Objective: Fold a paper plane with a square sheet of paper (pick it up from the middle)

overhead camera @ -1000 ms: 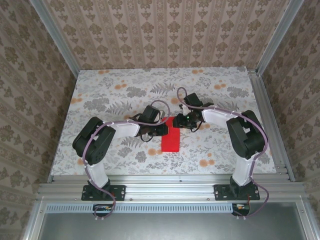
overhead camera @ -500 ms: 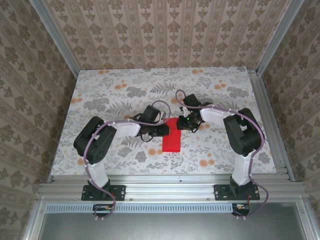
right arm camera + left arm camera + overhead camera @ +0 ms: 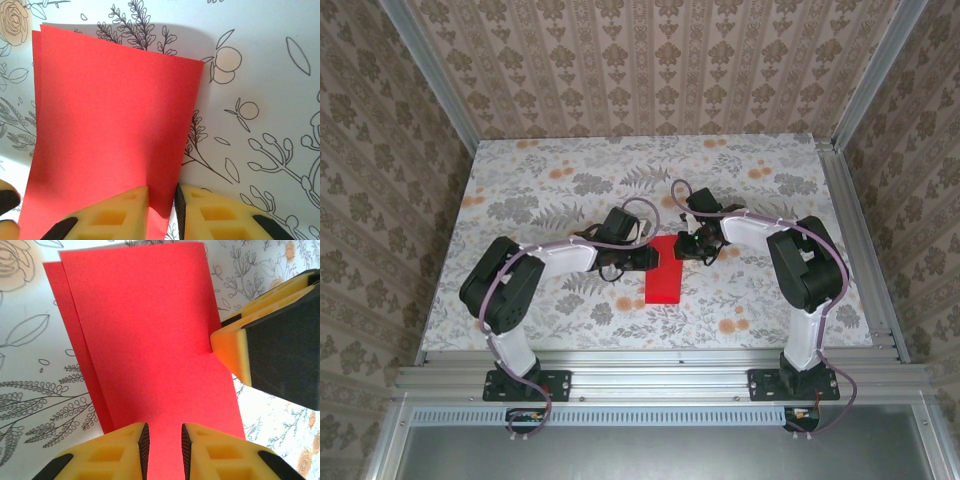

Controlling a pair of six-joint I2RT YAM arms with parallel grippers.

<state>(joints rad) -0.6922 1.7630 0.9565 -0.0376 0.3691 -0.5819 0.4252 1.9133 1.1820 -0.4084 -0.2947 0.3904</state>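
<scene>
Lying just beyond the rail point(image 3: 650, 378), at the middle of the table point(image 3: 750, 180): the paper point(image 3: 661, 283), a bright red matt sheet doubled into a tall rectangle, with its near end free and its far end between both grippers. The left wrist view shows two layers slightly out of register, a thin strip of the lower one exposed along one long side. Edges are crisp and the face is smooth and unwrinkled. Next, the left gripper point(image 3: 164, 434): blocky yellow build with black ribbed inner faces. Its jaws are narrow and set low over the sheet's face, red showing in the gap, so it is not clamped edge-on. It is probably pinning the layers against slipping. Then the right gripper point(image 3: 161, 196), of the same build, jaws likewise narrow, straddling the sheet's long edge near the far corner. Whether its tips touch the paper cannot be told. Its place opposite the left suggests steadying the fold ahead of the next crease. Farther off, the table surface is white, printed with grey foliage and orange blooms. Last come the walls point(image 3: 650, 60), papered in beige damask.
</scene>
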